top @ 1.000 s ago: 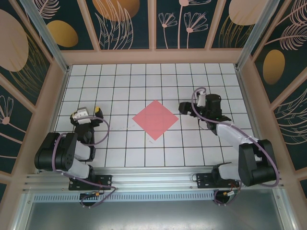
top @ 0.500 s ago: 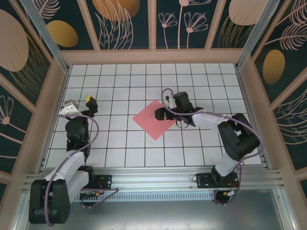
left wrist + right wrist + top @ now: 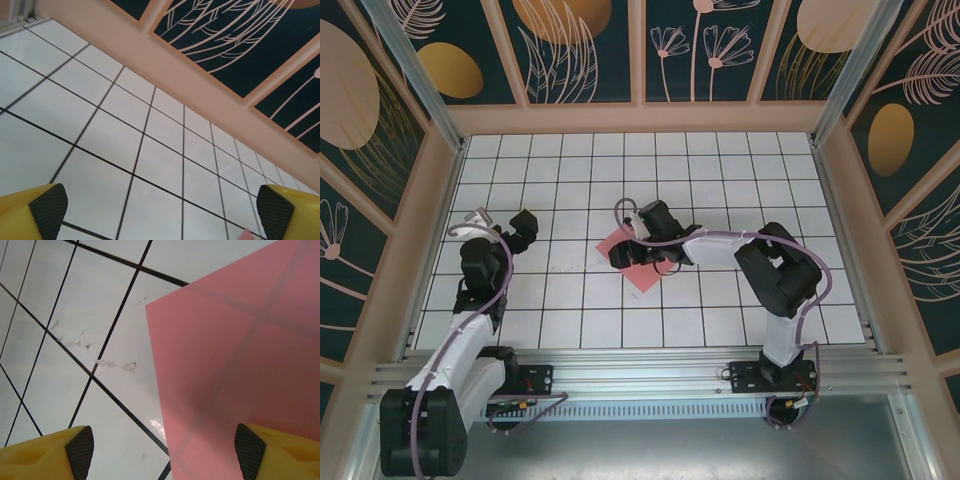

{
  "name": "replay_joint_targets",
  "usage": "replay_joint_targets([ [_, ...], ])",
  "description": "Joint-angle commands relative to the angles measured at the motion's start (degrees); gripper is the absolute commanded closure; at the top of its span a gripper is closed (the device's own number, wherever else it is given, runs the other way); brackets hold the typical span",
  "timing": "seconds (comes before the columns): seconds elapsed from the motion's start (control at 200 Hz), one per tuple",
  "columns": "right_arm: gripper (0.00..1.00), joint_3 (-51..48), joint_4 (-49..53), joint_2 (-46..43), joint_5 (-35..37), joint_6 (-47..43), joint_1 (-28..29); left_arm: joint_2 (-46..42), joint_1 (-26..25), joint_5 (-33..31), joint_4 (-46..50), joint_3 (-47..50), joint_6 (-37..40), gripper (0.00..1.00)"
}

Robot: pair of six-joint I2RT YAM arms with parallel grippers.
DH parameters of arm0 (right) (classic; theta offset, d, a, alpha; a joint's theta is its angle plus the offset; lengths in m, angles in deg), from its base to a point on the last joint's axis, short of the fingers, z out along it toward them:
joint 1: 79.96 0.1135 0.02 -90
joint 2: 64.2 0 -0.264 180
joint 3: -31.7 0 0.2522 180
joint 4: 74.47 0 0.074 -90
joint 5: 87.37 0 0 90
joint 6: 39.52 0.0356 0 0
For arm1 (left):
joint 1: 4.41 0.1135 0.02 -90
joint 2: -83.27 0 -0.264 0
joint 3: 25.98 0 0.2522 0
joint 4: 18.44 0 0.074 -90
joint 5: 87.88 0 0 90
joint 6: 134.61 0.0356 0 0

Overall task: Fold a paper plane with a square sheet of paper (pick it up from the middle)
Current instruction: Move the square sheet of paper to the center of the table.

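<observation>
The square sheet of paper (image 3: 646,279) lies flat mid-counter (image 3: 720,160), plain pink, with bare room all round. The right hand (image 3: 632,252) hangs spread over its left edge, one finger above paper, one above counter. The left hand (image 3: 503,222) gapes open, well apart to the left.

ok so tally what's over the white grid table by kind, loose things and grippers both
salmon-pink square sheet of thin paper: 1
yellow-fingered two-finger grippers: 2, the left gripper and the right gripper
total: 3
</observation>
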Motion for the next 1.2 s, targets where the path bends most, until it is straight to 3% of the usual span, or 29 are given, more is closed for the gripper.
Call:
replay_joint_targets([
  [0.0,0.24,1.5,0.6,2.2,-2.4,1.1,0.6,-0.3,0.2,5.5,-1.1,1.6,-4.7,0.01],
  [0.345,0.26,7.1,7.9,7.6,4.2,1.4,4.0,1.9,0.2,8.5,4.6,-0.9,-1.7,0.01],
  [0.736,0.26,24.1,16.3,14.0,15.2,5.9,4.1,4.0,0.2,11.6,7.0,-2.4,-0.3,0.01],
  [0.856,0.26,25.3,18.2,11.8,19.0,2.9,1.8,4.9,0.2,14.2,7.0,-3.0,0.0,0.01],
  [1.191,0.27,21.4,19.1,12.4,15.9,0.7,-7.4,6.9,0.2,19.2,7.3,-3.9,0.5,0.01],
])
